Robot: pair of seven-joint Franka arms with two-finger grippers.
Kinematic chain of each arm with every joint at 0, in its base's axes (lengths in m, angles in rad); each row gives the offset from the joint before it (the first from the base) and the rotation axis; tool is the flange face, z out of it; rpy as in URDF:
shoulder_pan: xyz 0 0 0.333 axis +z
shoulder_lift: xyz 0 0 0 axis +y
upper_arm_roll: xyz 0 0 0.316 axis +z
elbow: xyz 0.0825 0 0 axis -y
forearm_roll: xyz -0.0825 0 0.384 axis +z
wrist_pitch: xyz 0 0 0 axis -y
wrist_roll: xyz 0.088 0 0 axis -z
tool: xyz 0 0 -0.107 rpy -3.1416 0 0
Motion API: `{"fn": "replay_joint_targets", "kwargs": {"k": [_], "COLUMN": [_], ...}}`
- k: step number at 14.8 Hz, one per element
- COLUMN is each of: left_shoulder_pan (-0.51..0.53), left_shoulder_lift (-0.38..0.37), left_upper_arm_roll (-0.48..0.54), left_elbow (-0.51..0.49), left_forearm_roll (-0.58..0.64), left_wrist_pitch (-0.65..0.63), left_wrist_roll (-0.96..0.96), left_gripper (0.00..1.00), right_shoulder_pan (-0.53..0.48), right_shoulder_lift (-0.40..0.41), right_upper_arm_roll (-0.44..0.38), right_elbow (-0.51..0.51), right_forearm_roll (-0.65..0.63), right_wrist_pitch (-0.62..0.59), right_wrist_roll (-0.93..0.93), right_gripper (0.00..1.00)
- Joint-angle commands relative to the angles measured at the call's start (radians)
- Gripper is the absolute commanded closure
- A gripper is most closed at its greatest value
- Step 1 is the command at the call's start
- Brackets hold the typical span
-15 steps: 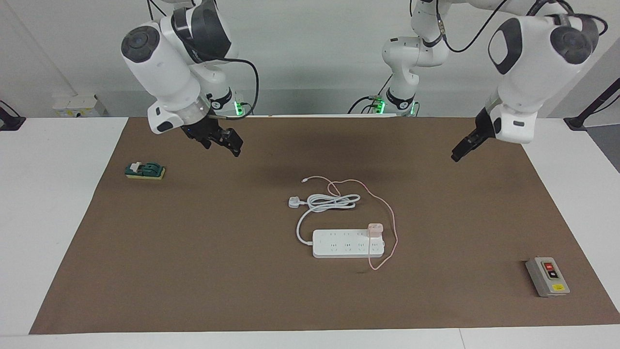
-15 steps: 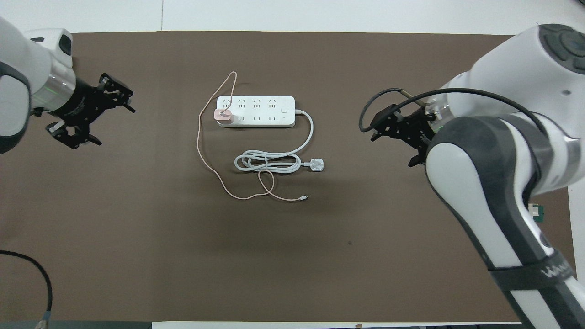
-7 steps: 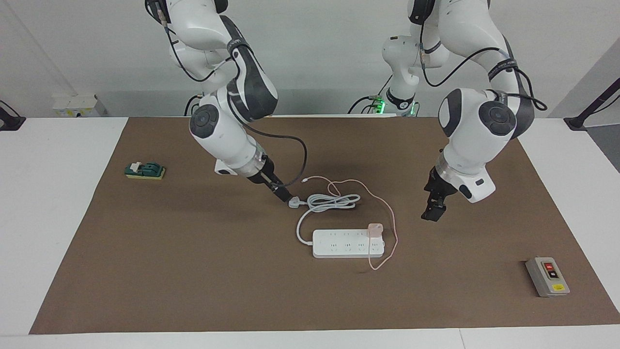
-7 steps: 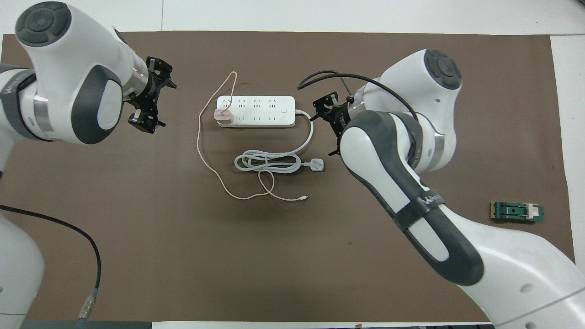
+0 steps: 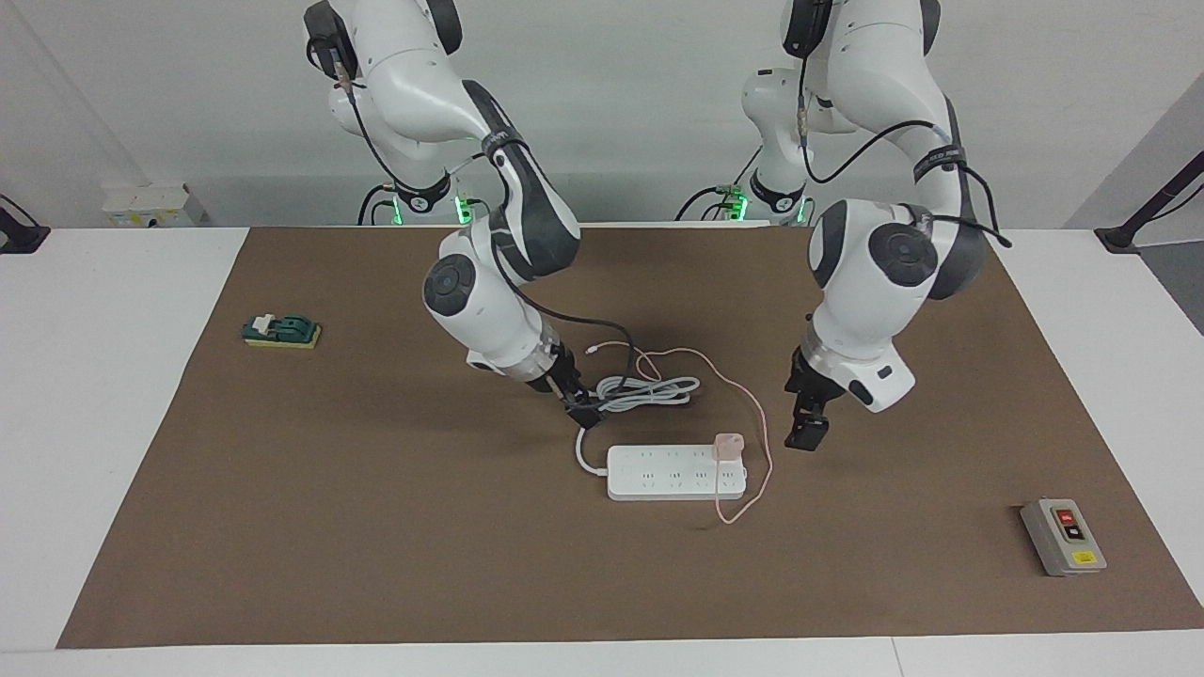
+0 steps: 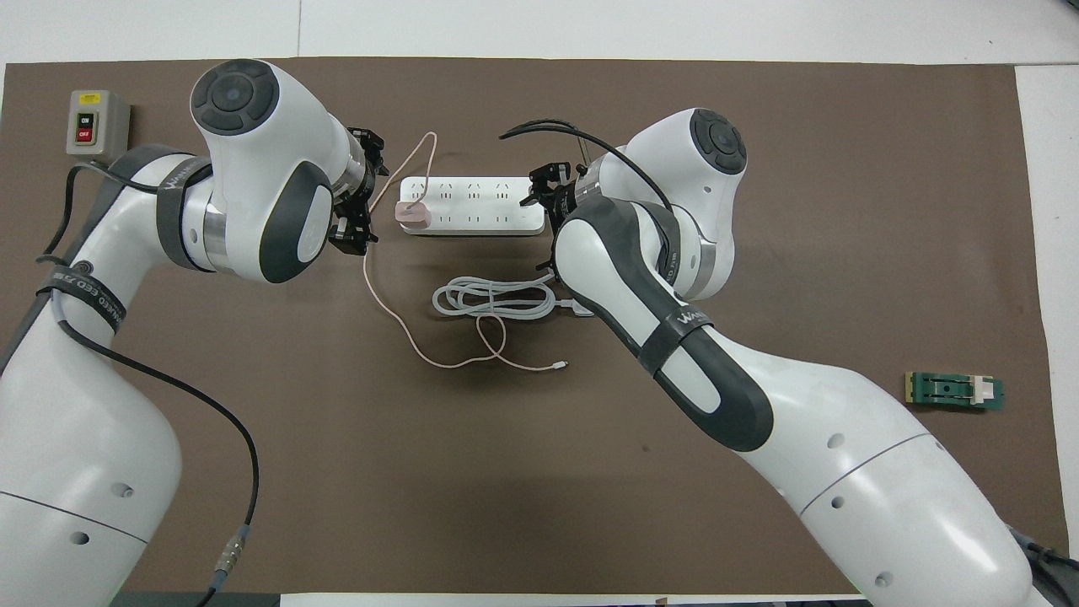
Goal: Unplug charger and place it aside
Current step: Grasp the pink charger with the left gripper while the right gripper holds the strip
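The pale pink charger [image 5: 729,444] sits plugged into the white power strip [image 5: 658,481] at the end toward the left arm. In the overhead view the charger [image 6: 413,215] stands on the strip [image 6: 480,206], and its thin pink cable [image 6: 371,270] loops nearer to the robots. My left gripper [image 5: 807,434] is open, low beside the charger end of the strip, apart from it; it also shows in the overhead view [image 6: 361,198]. My right gripper [image 5: 585,416] is open, low by the strip's cord end [image 6: 546,223]. Neither holds anything.
The strip's thick white cord [image 5: 649,390] lies coiled nearer to the robots [image 6: 493,299]; its plug is mostly hidden by my right arm. A grey switch box [image 5: 1063,536] lies toward the left arm's end. A green block [image 5: 282,331] lies toward the right arm's end.
Both arms have come down and inward from the table's ends to the two ends of the power strip. The charger, strip and cables have not moved.
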Motion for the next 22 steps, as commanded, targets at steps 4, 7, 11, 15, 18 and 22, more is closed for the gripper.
{"fn": "replay_joint_targets", "kwargs": {"k": [4,7,11,15,18,22], "left_shoulder_pan": [-0.049,-0.054,-0.061,-0.061,-0.063,-0.069], "left_shoulder_lift": [0.026,0.025,0.025,0.026,0.026,0.026], "left_upper_arm_roll": [0.018,0.017,0.018,0.018,0.018,0.018], "left_elbow": [-0.037,-0.050,-0.057,-0.048,-0.050,-0.050], "left_forearm_roll": [0.016,0.022,0.024,0.027,0.036,0.037], "left_wrist_pitch": [0.090,0.092,0.104,0.121,0.122,0.122], "left_wrist_roll": [-0.024,-0.025,-0.024,-0.024,-0.025,-0.025], "left_gripper": [0.00,0.06,0.17,0.18,0.18,0.57], "right_shoulder_pan": [0.020,0.020,0.018,0.017,0.015,0.020], "right_shoulder_lift": [0.197,0.220,0.259,0.289,0.300,0.317], "right_upper_arm_roll": [-0.001,-0.007,-0.013,-0.022,-0.028,-0.028], "right_elbow": [0.234,0.279,0.351,0.386,0.400,0.392], "right_forearm_roll": [0.020,0.009,-0.038,-0.044,-0.044,-0.056], "right_wrist_pitch": [-0.032,-0.047,-0.056,-0.052,-0.050,-0.018], "right_wrist_roll": [0.100,0.100,0.098,0.089,0.084,0.067], "right_gripper": [0.00,0.00,0.00,0.00,0.00,0.07]}}
